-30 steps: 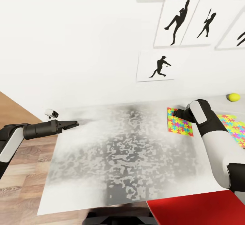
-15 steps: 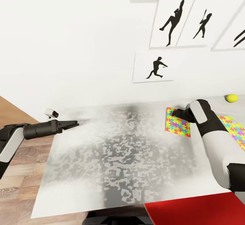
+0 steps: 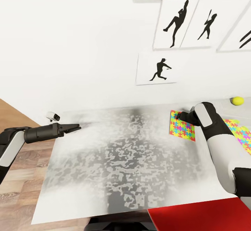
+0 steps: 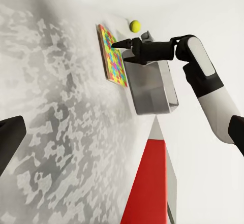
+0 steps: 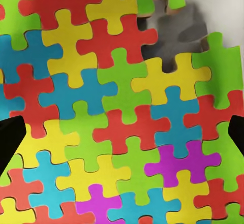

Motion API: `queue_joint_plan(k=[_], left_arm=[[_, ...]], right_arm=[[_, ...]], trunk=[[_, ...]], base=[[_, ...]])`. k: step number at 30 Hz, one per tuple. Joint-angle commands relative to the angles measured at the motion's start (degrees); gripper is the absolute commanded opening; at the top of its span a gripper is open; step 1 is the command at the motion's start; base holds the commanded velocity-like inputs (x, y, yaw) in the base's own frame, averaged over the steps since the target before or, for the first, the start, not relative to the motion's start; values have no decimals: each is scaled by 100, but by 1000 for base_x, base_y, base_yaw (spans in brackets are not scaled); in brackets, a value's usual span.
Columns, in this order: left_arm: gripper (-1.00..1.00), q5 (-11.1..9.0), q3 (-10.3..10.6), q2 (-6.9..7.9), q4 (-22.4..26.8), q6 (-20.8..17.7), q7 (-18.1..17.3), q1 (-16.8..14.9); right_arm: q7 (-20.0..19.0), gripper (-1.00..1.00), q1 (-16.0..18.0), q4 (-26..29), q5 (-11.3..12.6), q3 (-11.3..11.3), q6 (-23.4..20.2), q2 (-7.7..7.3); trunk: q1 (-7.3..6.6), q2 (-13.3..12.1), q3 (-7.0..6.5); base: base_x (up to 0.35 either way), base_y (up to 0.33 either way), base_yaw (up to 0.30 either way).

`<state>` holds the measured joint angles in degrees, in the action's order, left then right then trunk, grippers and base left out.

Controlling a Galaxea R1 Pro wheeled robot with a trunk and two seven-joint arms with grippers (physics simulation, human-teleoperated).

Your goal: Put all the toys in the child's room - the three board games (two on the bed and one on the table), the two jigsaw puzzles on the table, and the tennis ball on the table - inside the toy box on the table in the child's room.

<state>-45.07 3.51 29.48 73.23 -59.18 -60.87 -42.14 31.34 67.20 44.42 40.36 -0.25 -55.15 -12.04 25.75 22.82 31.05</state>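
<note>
Insp: Your right gripper (image 4: 113, 45) tip sits at the jigsaw puzzle's (image 3: 182, 129) far edge on the table (image 3: 122, 161); fingers spread, no grip seen.

Op: L side?

Insp: Left gripper (image 3: 77, 127) open, empty, well apart. Tennis ball (image 3: 238, 101) beyond the right one.

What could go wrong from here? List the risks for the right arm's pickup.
The thin multicolour jigsaw puzzle lies on the pale mottled table; the open right gripper at its far edge may push it rather than pinch it. The right wrist view shows gaps near one corner, so a grip there could fail. The small yellow-green tennis ball sits loose nearby; a swing toward the light grey bin might send it rolling.
</note>
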Motion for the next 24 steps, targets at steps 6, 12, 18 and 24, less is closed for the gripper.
queue_joint_plan(k=[6,12,18,24], left_arm=[[100,-10,10,5,-2,-24,-15,-8],[100,-10,10,5,-2,-24,-15,-7],[100,-10,10,5,-2,-24,-18,-8],[100,-10,10,5,-2,-24,-21,-6]], right_arm=[[50,100,3,16,59,-2,-13,-1],[49,100,3,24,61,-3,-13,0],[48,100,3,35,62,-2,-13,-3],[47,100,3,40,60,-2,-13,-8]], trunk=[[3,10,-20],[3,10,-33],[3,10,-40],[3,10,-55]], base=[[0,0,0],[0,0,0],[0,0,0],[0,-12,0]])
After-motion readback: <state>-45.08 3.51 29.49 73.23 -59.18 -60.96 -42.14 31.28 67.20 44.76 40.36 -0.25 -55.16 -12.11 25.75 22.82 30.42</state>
